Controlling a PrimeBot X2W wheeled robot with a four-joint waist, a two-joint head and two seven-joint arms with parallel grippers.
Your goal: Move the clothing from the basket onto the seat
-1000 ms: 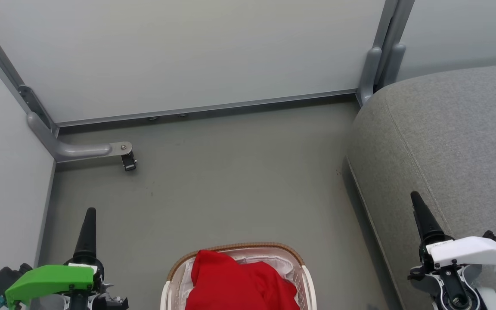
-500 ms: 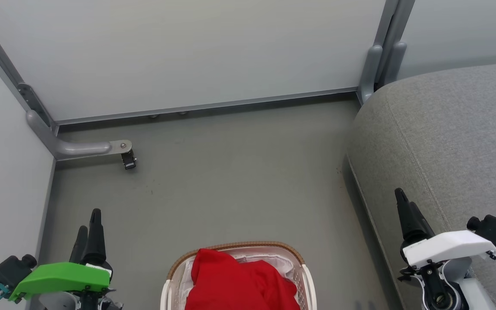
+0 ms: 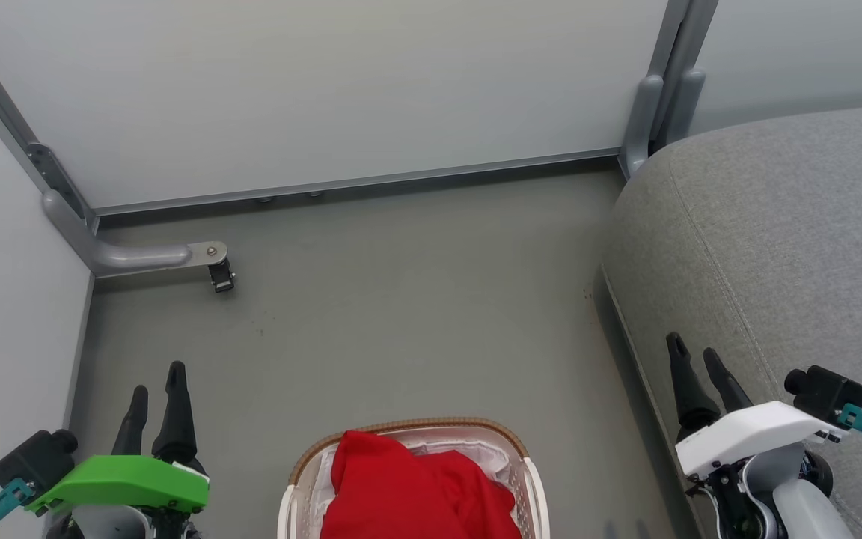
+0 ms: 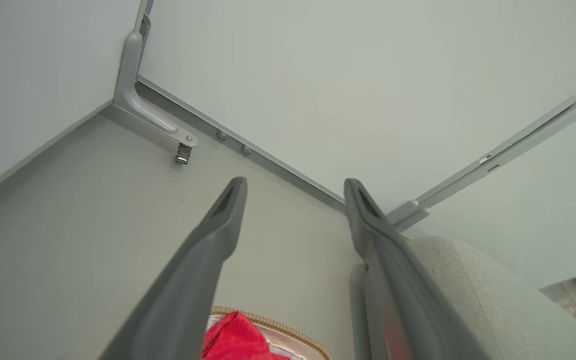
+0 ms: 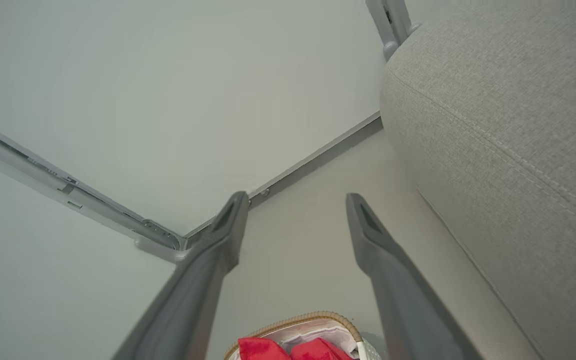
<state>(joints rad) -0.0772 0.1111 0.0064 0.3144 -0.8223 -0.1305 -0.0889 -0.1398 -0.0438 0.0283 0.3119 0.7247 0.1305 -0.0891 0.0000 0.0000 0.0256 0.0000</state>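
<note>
In the corner you are facing, pale wall panels [image 3: 326, 90] in grey metal framing are closing off the back and left of the head view. Below them, the smooth grey floor [image 3: 401, 314] is taking up the middle of the scene.

The seat [image 3: 775, 247] is occupying the right side. Its rounded corner is lying close to the upright frame post, and a stitched seam is running down toward your right arm.

The basket [image 3: 408, 428] is standing on the floor at the bottom centre, between your two arms. A strip of floor is separating it from the seat, and the view's lower edge is cutting off its near part.

The clothing [image 3: 408, 494] is lying heaped inside the basket. The red cloth is bunching up in the middle of the basket, and the white liner [image 3: 476, 453] is showing behind it.

Your left gripper [image 3: 157, 378] is hanging over the floor at the lower left, beside the left wall panel. Its fingers are standing spread and gripping nothing. Your right gripper [image 3: 693, 345] is hanging at the lower right, by the seat's front edge. Its fingers are likewise standing parted and empty.

A small black caster [image 3: 221, 275] is sitting under a grey bracket foot at the rear left.
</note>
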